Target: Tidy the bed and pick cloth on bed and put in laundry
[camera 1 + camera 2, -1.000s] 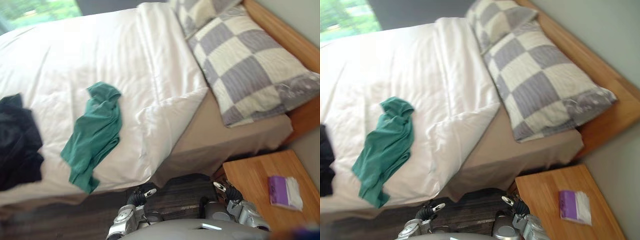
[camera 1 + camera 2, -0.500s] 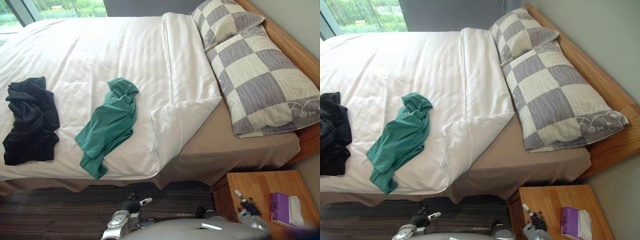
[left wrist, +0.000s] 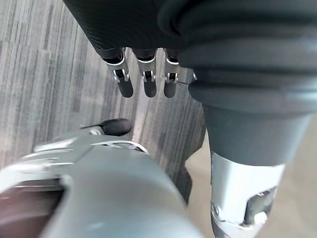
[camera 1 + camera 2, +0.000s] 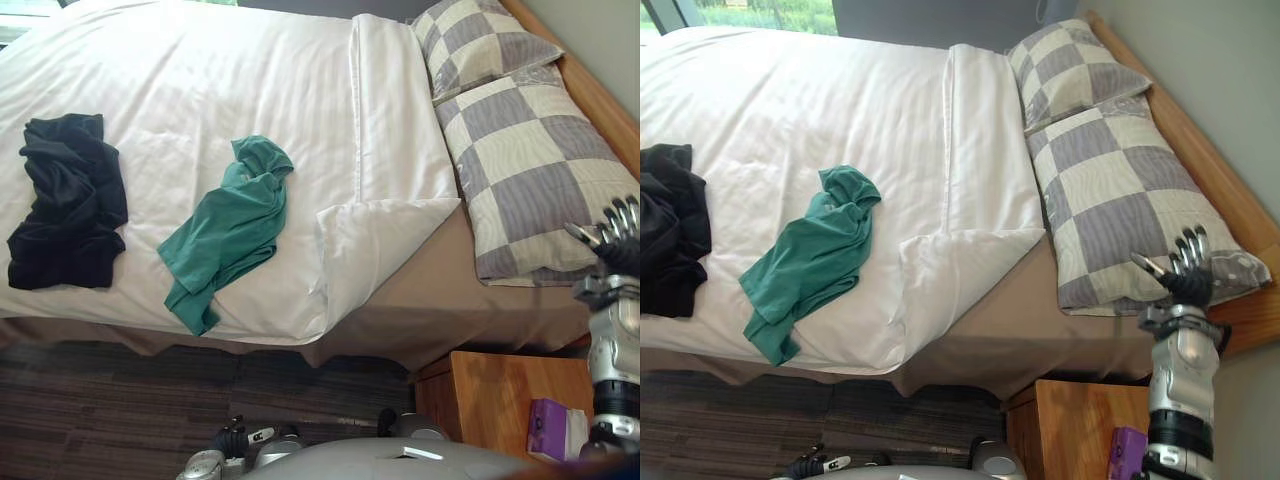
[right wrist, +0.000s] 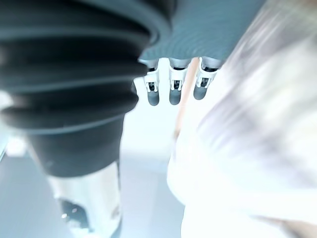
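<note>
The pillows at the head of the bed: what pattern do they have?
Grey and cream checks on the pillows, clearest in the right eye view.

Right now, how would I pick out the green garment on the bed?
Look at the bed's white duvet. Between the crumpled black cloth and the duvet's folded-back corner lies the green cloth, stretched long and the only teal thing there.

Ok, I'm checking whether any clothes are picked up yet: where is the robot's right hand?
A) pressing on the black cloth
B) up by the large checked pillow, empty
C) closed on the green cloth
B: the right hand is up beside the checked pillow with open, empty fingers, while the green cloth and black cloth lie far from it on the white duvet.
</note>
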`<state>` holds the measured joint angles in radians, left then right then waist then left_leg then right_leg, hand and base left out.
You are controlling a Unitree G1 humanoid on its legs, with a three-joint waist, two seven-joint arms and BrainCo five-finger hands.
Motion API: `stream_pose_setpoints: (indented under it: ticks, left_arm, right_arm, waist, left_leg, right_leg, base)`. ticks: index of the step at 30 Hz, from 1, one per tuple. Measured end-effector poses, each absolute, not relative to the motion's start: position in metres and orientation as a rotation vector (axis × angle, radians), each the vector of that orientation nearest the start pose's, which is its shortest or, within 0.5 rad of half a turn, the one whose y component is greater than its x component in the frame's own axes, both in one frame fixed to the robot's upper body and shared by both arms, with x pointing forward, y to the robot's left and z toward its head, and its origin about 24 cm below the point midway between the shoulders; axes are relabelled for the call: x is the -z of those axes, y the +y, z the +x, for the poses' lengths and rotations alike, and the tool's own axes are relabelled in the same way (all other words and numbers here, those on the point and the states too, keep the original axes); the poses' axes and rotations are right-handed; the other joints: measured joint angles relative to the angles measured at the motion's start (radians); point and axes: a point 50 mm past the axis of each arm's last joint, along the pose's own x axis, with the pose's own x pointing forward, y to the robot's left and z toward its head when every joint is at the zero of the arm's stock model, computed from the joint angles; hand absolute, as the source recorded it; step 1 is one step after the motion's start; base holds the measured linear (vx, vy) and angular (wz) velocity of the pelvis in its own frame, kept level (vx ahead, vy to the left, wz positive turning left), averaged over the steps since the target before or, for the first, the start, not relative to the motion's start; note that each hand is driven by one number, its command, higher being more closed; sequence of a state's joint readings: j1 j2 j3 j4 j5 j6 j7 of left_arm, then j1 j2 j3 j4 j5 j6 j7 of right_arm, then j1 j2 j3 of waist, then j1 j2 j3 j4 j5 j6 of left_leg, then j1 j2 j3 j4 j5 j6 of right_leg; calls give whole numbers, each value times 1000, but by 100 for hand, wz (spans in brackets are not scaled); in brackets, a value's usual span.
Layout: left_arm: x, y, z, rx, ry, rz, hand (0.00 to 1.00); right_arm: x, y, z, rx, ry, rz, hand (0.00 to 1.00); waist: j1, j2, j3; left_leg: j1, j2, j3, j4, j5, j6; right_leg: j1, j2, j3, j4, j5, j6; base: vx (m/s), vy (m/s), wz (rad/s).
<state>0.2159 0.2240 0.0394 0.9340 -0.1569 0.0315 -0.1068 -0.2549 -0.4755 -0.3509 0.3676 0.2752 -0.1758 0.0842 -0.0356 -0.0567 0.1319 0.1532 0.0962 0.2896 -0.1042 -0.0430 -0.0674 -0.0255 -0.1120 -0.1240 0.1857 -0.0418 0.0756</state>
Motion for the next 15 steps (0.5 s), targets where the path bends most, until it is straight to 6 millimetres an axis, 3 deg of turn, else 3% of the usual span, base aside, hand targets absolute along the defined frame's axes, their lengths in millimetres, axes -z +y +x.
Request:
stream_pose_setpoints:
  ticks: [2, 5, 8, 13, 15]
  left_arm:
    - [154, 238, 63, -169, 1147, -23, 0]
    - [154, 239, 62, -158, 1153, -7, 0]
    - [154, 237, 62, -151, 1155, -7, 0]
    - [153, 237, 65, -123, 1152, 21, 0]
    - [152, 238, 72, -114, 1129, 28, 0]
  right_arm:
    - [-128, -301, 304, 172, -237, -202, 0]
    - [-148, -280, 322, 36, -248, -325, 0]
    - [-158, -255, 335, -82, -255, -453, 0]
    - [-164, -232, 344, -166, -260, -551, 0]
    - [-178, -223, 347, -183, -304, -584, 0]
  waist:
    - [2, -3, -2]
    - [16, -4, -3]
    - [44, -10, -7]
    - [52, -3, 1]
    - [54, -7, 26]
  left_leg:
    - [-3, -12, 5, 1, 24, -10]
    - [-1, -12, 5, 1, 28, -10]
    - [-14, -12, 1, 3, 41, -10]
    - [-53, -3, -26, -1, 64, -1]
    - [-86, -4, -25, -1, 71, 1]
  right_leg:
    - [13, -9, 1, -6, 0, 0]
    - [35, -6, 1, -16, 0, 0]
    - [34, -5, 0, -37, 0, 0]
    - [29, -2, 0, -54, -6, -8]
    - [5, -5, 10, -67, -19, -8]
  base:
    - [35, 16, 25]
    - [10, 19, 33]
    - [-12, -16, 10]
    - [-108, -30, 18]
    - [-186, -36, 9]
